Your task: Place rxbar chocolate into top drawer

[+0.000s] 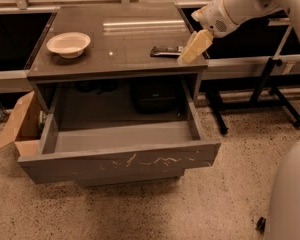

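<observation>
Bar (165, 50) lies flat on the table (115, 59) at its near right edge, long axis left-right, right end just left of the gripper (195, 47), which hangs tilted at that edge. Can't tell if the jaws are open or shut. No wrapper text readable; drawer (120, 162) stands open below, nearer.

From here the gripper (190, 53) hangs at the right front corner of the table (115, 39) and covers the right end of the rxbar chocolate (164, 51). Whether it touches the bar I cannot tell. The wrapper's markings are too small to read. The arm (245, 4) runs out past the top right edge. A white rounded body (290, 194), perhaps the robot's base, is cut off at the lower right. The cardboard box (17, 126) is partly hidden behind the left wall of the top drawer (115, 164). Dark shapes (152, 95) under the table top are too shadowed to make out.
</observation>
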Robot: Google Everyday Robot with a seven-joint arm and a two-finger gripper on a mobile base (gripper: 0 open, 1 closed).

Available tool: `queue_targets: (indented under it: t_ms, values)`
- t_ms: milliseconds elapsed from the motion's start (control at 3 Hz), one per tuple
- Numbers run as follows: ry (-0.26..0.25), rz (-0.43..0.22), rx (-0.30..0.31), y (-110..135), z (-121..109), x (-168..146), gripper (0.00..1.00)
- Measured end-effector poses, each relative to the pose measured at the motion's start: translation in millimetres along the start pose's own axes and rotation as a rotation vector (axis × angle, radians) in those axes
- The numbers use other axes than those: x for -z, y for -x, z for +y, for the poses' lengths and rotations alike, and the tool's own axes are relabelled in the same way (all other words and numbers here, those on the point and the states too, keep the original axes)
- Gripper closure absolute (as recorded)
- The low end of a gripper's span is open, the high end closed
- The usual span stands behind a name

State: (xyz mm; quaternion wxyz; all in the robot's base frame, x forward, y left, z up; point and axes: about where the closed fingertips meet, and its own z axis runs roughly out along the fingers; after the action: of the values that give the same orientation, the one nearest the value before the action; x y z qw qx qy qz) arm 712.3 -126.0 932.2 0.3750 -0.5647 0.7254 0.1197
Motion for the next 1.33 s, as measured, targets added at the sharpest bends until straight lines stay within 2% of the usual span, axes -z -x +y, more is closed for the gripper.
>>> queue_targets:
  t_ms: [333, 667, 1333]
  values:
    - [0.012, -0.134, -0.058, 13, -32, -57, 0.0]
    - [0.01, -0.137, -0.058, 13, -33, -57, 0.0]
    - [-0.068, -0.228, -0.128, 18, -61, -91, 0.0]
